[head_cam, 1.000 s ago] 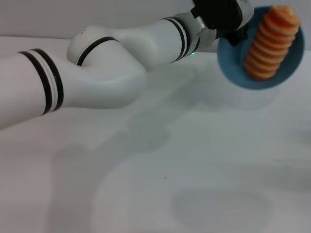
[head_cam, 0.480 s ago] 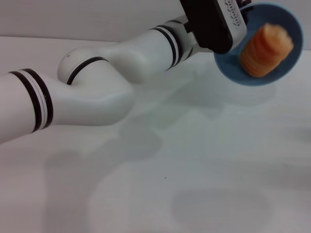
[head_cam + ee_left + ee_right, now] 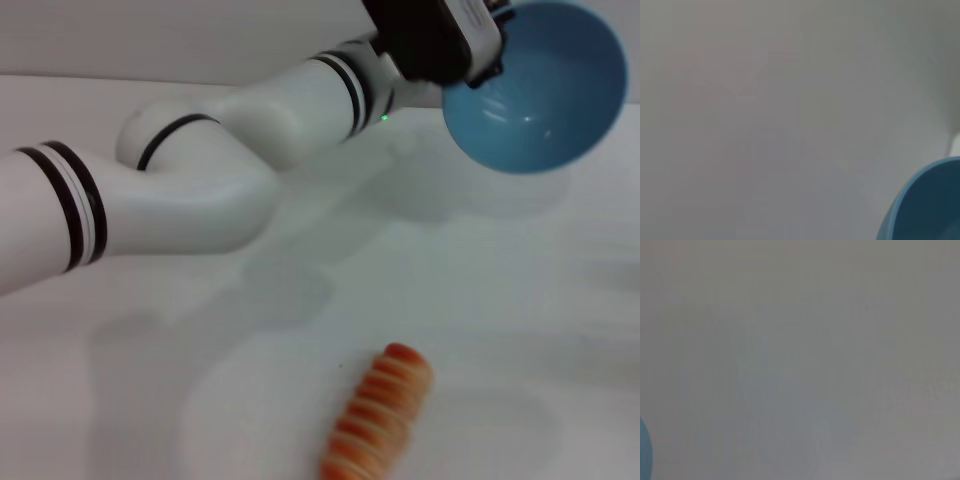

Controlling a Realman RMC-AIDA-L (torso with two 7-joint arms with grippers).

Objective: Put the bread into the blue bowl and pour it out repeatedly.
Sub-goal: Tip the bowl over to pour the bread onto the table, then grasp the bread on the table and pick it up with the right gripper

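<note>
The blue bowl (image 3: 535, 85) hangs tipped on its side above the far right of the white table, its empty inside facing me. My left gripper (image 3: 492, 30) is shut on the bowl's rim at its upper left, with the left arm reaching across from the left. The bread (image 3: 378, 418), orange-and-cream striped side up, is tumbling over the table at the near centre, well below and apart from the bowl. Part of the blue bowl (image 3: 927, 205) also fills a corner of the left wrist view. My right gripper is out of view.
The white table (image 3: 200, 400) stretches around the bread. My left arm (image 3: 190, 190) spans the left and middle of the head view above the table. A grey wall runs behind the table's far edge.
The bread slid out of the tipped bowl and is tumbling over the table at the near centre. The bowl is now empty and stays held up at the far right.
</note>
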